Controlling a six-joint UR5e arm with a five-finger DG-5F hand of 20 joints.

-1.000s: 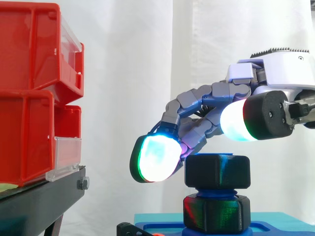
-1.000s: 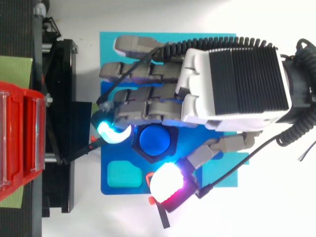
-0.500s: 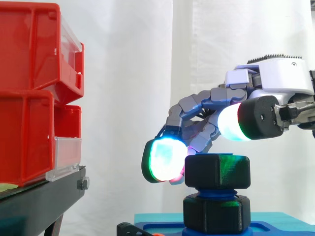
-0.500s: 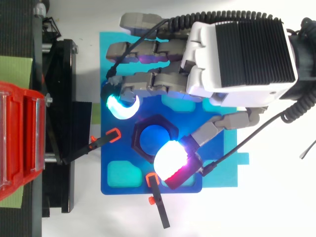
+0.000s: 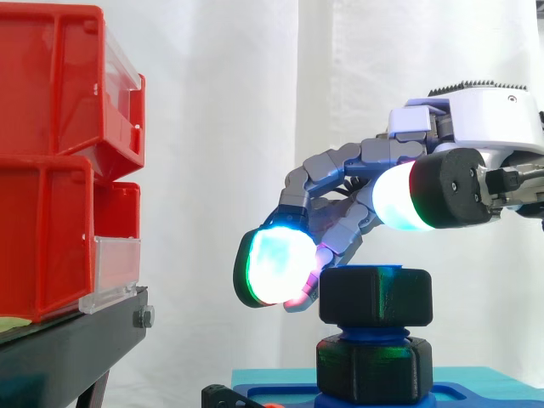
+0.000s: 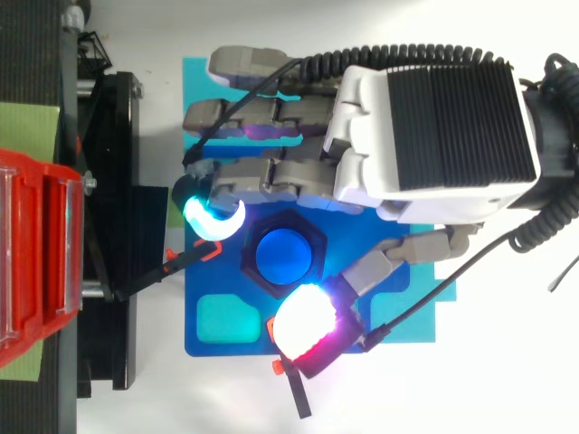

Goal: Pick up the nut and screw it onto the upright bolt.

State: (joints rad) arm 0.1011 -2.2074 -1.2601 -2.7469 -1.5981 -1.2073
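black and six-sided, the nut (image 5: 374, 295) sits on top of the blue bolt (image 6: 285, 256). the hand (image 6: 434, 136) hovers over it, fingers curled and gripping nothing: one pad just left of the nut, the thumb pad above it. for a clean turn, i'd lower until pads meet opposite flats, keeping the nut level. the bolt stands on a blue plate (image 6: 213, 344); red bins (image 5: 51, 161) well left, white curtain (image 5: 221, 127) behind.

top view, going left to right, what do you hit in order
red bin → clamp at the stand → nut → palm of the hand
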